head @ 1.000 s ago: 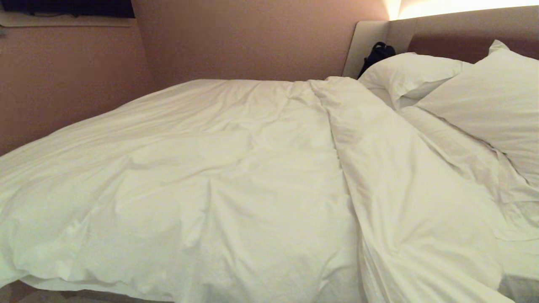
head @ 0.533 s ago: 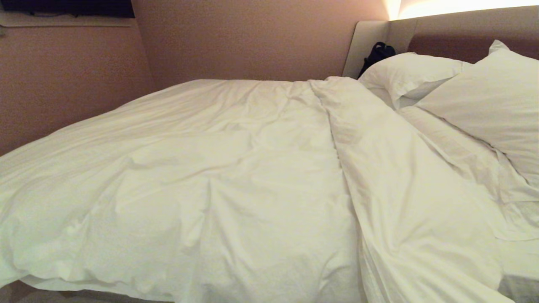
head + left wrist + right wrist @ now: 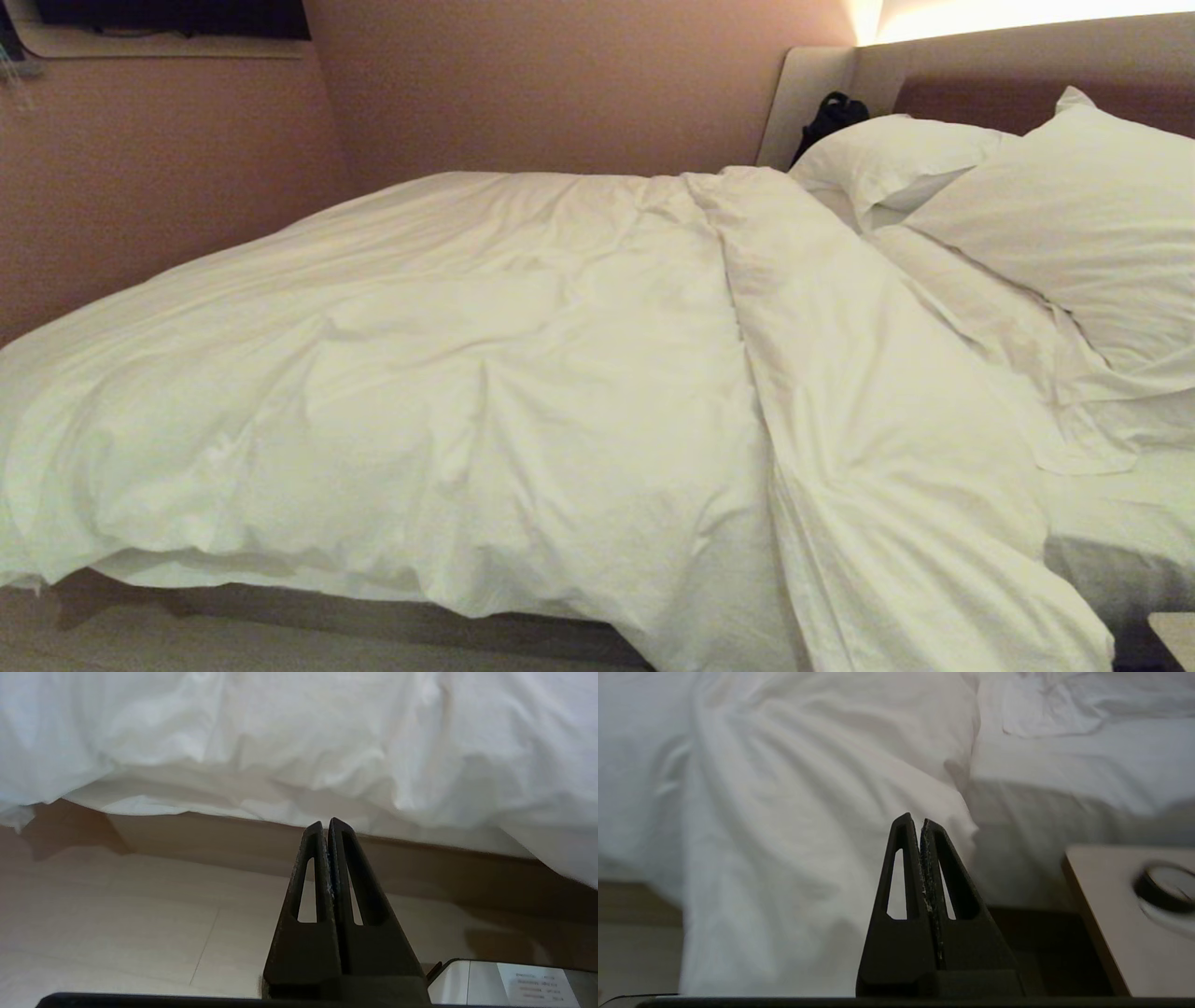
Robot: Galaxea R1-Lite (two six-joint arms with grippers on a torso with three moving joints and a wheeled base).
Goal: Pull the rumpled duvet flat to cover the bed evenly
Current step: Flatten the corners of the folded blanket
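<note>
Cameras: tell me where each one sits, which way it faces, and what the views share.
Head view: high on the robot, looking down across the bed at the duvet and pillows; no arm shows.
Left wrist view: low, behind the shut left end effector, facing the duvet's hanging edge, bed base and floor.
Right wrist view: low, behind the shut right end effector, facing draped duvet and a nightstand.
Shared: all three show the duvet.

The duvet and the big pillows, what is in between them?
A folded-back band of the duvet runs there, then rumpled white sheet before the pillows. The head view shows it.
</note>
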